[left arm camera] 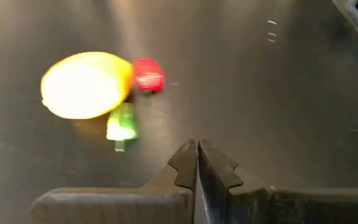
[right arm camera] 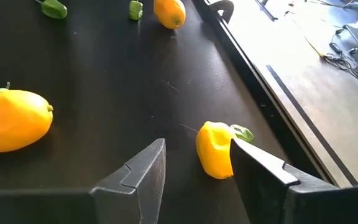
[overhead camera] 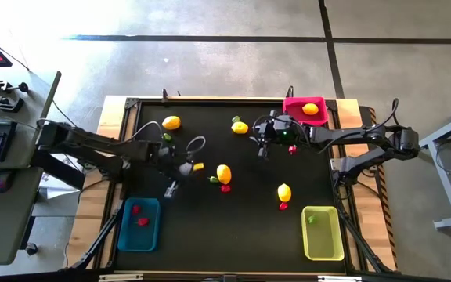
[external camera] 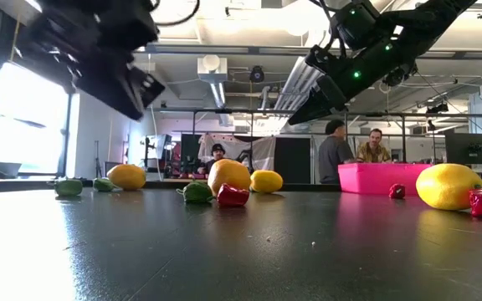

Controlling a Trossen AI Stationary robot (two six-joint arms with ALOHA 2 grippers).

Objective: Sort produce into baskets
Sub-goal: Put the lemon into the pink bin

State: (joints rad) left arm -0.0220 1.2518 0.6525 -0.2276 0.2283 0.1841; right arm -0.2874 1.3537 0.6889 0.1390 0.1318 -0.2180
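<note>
Left gripper (left arm camera: 197, 163) fingers clenched on nothing above the desk (overhead camera: 249, 227), right gripper (right arm camera: 194, 165) fingers released, straddling small yellow pepper (right arm camera: 215, 149)

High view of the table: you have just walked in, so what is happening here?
Two robot arms are sorting toy produce into baskets. The right gripper hangs open with a small yellow piece by one finger. The left gripper is shut and empty, facing a lemon, a red piece and a green piece mid-table. The pink basket holds a yellow fruit, the blue basket two red ones, the yellow-green basket a green one.
</note>
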